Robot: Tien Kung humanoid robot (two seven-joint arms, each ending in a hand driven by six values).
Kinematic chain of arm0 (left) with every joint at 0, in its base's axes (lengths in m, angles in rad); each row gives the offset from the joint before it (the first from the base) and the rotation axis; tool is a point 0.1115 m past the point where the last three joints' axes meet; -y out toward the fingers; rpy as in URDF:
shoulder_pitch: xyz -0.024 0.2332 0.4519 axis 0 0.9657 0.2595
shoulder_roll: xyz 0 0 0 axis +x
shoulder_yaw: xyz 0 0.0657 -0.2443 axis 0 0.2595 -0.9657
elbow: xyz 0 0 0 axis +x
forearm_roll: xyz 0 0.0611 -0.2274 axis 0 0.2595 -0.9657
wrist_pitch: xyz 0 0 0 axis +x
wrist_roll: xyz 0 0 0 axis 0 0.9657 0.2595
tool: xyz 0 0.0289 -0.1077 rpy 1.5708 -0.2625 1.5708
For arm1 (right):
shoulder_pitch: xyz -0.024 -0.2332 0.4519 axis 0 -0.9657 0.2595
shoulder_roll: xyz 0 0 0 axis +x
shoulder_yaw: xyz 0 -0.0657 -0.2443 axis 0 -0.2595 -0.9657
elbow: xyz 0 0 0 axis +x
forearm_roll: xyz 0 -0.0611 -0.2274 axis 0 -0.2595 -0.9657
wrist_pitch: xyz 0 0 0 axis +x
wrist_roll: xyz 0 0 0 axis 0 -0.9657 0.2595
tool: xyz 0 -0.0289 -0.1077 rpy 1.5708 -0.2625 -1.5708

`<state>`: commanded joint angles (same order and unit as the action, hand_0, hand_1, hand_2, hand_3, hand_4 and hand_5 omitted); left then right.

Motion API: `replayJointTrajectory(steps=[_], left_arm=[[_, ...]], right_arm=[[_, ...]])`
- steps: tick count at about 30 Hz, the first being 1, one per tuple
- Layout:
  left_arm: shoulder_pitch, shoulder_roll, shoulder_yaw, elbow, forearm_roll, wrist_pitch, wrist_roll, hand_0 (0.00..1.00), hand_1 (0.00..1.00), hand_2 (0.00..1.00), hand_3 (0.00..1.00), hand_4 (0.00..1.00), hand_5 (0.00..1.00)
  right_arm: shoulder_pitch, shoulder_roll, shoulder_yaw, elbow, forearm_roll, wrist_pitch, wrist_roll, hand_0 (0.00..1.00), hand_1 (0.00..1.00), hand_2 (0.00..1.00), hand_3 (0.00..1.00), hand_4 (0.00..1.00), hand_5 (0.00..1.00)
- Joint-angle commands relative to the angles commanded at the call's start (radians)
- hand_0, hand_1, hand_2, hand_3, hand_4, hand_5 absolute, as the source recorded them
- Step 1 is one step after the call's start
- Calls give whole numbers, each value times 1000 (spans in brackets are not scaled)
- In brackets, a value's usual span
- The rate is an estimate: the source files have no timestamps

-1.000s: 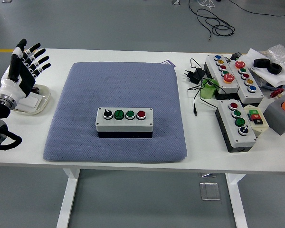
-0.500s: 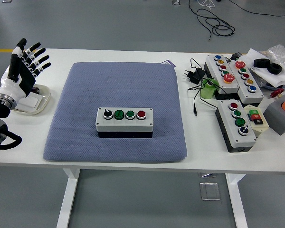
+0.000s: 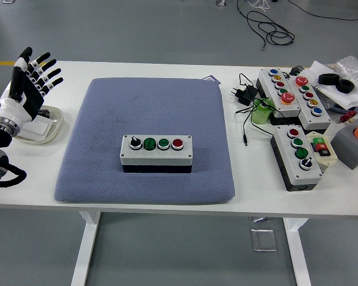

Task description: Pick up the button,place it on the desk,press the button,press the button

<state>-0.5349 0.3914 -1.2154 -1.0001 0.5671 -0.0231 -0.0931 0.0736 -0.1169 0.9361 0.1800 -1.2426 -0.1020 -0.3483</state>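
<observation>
Button box (image 3: 156,152) centred on blue pad (image 3: 95,173), awaiting press.
Left hand (image 3: 28,83) at 9 o'clock, fingers (image 3: 45,71) splayed, empty; best approached from above, one fingertip extended, pressed squarely.

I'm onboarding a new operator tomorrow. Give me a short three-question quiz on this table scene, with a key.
1. True or false: the grey four-control button box sits on the blue-grey padded mat.
2. The robot's left hand is: A) pressing a button, B) raised open at the table's left edge, holding nothing, C) gripping the box.
3. Fill in: reading left to right, the box's controls are a black knob, two green buttons and a ___ button.

Key:
1. True.
2. B. The hand hovers above the shallow white dish, far from the box.
3. Red.
</observation>
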Motion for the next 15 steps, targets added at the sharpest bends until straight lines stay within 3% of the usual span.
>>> replayJointTrajectory(steps=[15], left_arm=[[-1, 3, -3, -2, -1, -8, -2, 848, 897, 927, 901, 710, 998]], right_arm=[[0, 0, 7, 0, -7, 0, -1, 655, 474, 619, 563, 302, 228]])
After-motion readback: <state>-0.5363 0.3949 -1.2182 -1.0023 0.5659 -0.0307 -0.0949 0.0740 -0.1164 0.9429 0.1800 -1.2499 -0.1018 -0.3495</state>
